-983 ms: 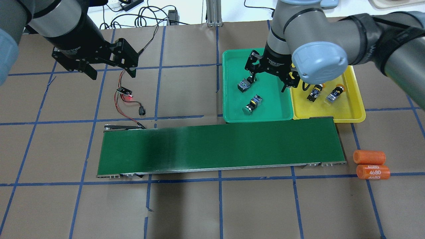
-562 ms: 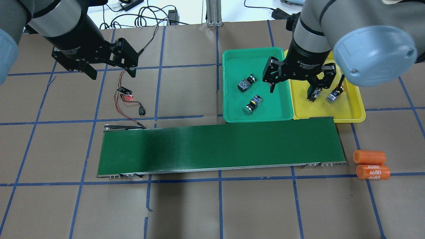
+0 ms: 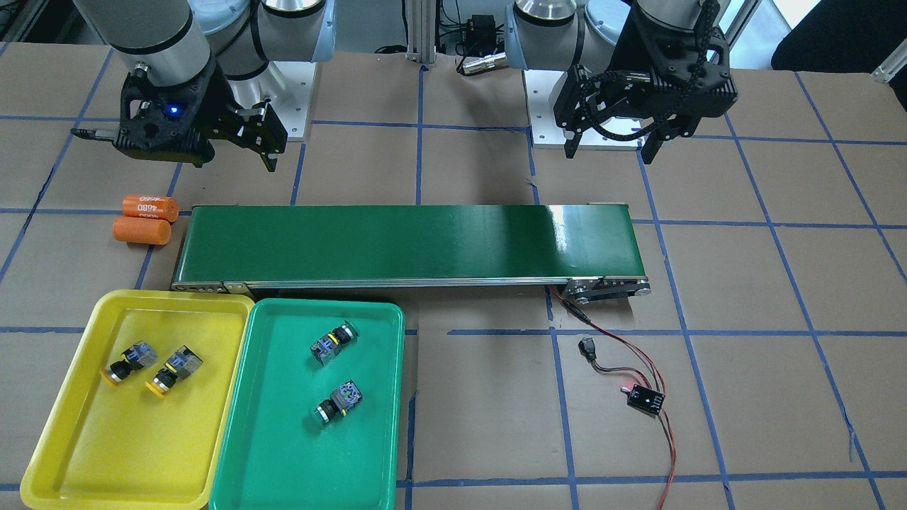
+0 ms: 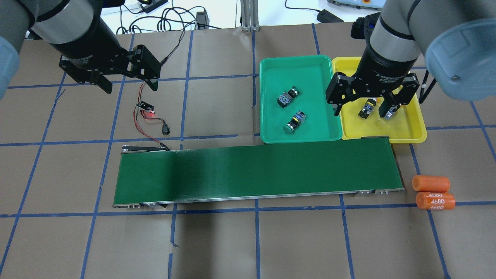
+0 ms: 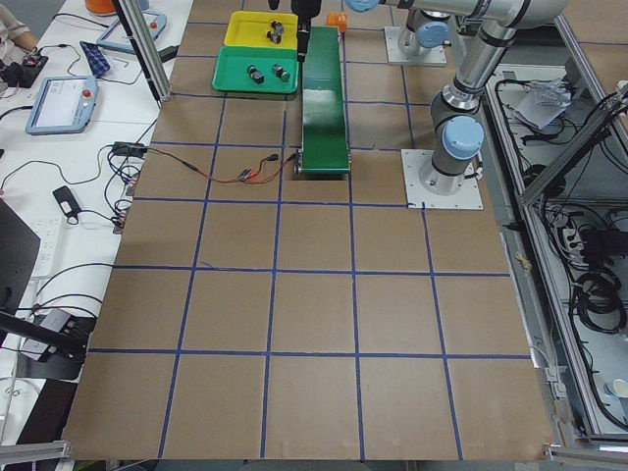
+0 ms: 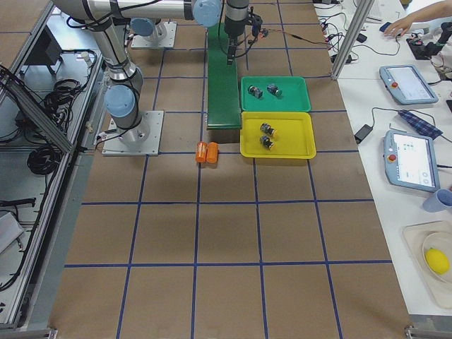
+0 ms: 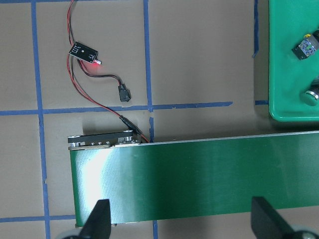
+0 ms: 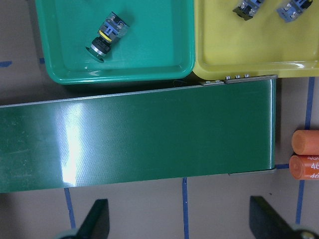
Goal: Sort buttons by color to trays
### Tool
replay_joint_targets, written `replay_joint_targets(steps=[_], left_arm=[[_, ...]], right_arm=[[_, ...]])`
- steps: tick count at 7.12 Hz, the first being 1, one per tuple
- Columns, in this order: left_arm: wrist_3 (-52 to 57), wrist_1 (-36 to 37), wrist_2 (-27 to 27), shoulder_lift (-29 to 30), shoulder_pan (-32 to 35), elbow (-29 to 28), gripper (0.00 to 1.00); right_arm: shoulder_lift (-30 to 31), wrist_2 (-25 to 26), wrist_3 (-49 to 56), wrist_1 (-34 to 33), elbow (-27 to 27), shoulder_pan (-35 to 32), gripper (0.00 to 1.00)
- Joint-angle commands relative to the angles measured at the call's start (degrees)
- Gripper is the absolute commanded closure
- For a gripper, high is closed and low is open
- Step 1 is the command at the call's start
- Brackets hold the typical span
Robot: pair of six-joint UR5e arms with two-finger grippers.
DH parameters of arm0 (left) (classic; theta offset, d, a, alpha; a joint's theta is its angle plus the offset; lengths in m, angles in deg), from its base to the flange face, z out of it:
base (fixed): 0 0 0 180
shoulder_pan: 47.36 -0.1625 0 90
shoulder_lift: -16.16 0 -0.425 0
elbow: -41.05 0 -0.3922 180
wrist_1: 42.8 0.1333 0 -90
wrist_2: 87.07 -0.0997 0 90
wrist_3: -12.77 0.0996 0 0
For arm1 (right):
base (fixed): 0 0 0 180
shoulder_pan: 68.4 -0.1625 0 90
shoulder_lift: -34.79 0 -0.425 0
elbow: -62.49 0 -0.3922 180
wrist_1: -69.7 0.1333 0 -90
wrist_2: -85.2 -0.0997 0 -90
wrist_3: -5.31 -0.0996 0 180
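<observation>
Right end effector (image 4: pixel 362 111): released, spread wide, nothing in it, held well up off the worktop (image 4: pixel 232 240). Its wrist camera looks straight down on the right end of the conveyor belt (image 4: pixel 255 174), with the near rims of both trays along the top edge. From overhead it partly covers the two buttons in the yellow tray (image 4: pixel 407 133).

Left end effector (image 4: pixel 131 86): also released and empty, high above the belt's other end. Its wrist camera takes in that end of the belt and, beyond it, a small circuit board (image 4: pixel 145 106) with a red light lit.

Green tray (image 3: pixel 283 460): two buttons, both on their sides, apart from each other. Near green button (image 3: pixel 333 341) points its green cap toward the belt; far green button (image 3: pixel 339 402) lies deeper in the tray, cap colour hard to read.

Yellow tray: inner yellow button (image 3: pixel 173 370) and outer yellow button (image 3: pixel 130 361), both tipped over, just beside each other and roughly parallel, yellow caps pointing away from the belt.

Trays sit long side against long side, touching, just beside the belt on the side away from the robot, at its right end.

Two orange cylinders (image 4: pixel 431 183) lie side by side, touching, on the worktop past the belt's right end; one is marked 4680.
</observation>
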Motion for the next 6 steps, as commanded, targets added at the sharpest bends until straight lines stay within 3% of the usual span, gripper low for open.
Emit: replay_joint_targets(steps=[1,6], left_arm=[[0.0,0.0,0.0,0.0,0.0,0.0,0.0],[0.1,0.0,0.0,0.1,0.0,0.0,0.0]], right_arm=[[0.1,0.3,-0.2,-0.1,0.0,0.4,0.0],[0.5,0.1,-0.3,-0.2,0.0,0.6,0.0]])
